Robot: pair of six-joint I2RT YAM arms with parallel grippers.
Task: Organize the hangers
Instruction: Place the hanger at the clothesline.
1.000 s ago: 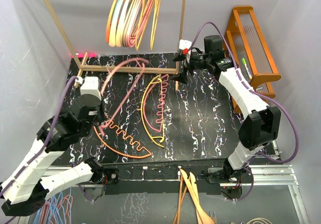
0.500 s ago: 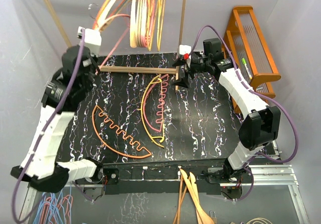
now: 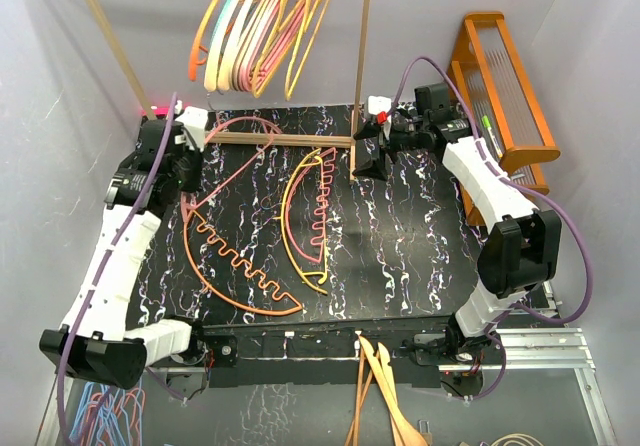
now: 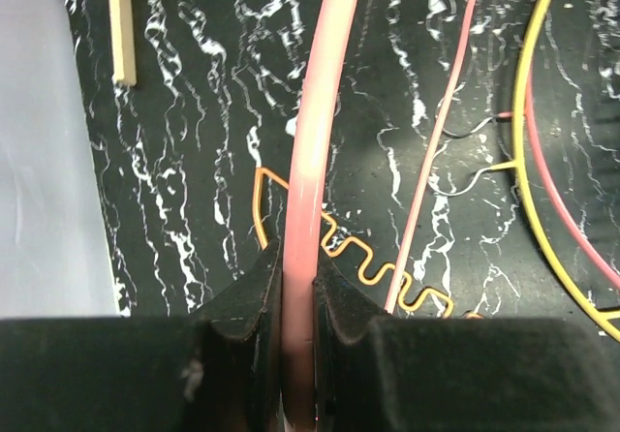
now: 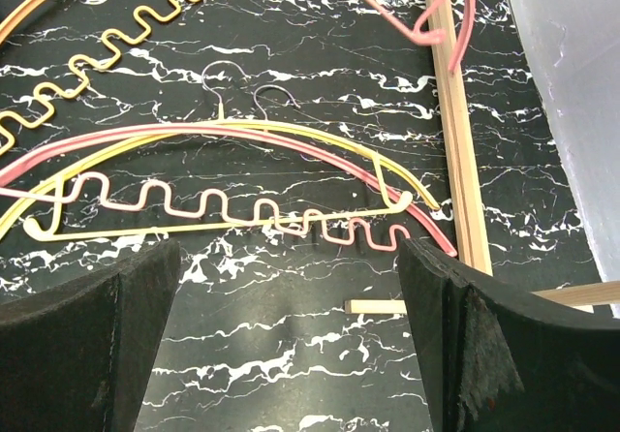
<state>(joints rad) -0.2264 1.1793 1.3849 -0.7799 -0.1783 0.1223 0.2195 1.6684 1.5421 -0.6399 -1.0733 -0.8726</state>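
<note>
My left gripper (image 3: 192, 132) is shut on a pink hanger (image 3: 250, 120) at the back left of the table, its thick pink bar (image 4: 308, 161) pinched between the jaws of the left gripper (image 4: 298, 269). An orange wavy hanger (image 3: 240, 266) lies flat below it. A yellow hanger (image 3: 292, 221) and a pink wavy one (image 3: 322, 206) lie together mid-table. Several hangers (image 3: 255, 31) hang on the rack above. My right gripper (image 3: 370, 158) stands open by the rack's right post; in its wrist view the right gripper (image 5: 288, 258) has only table between the fingers, just short of the yellow hanger (image 5: 194, 226).
The wooden rack's base bar (image 3: 285, 140) and right post (image 3: 365, 46) border the back of the table. An orange wooden stand (image 3: 505, 86) is at the right. Light wooden hangers (image 3: 380, 386) and wire hangers (image 3: 110, 411) lie below the front edge.
My left arm rose with the pink hanger to the rack, then came back down to the back left corner, still holding it. The hanging bunch has swung. The right gripper barely moved.
</note>
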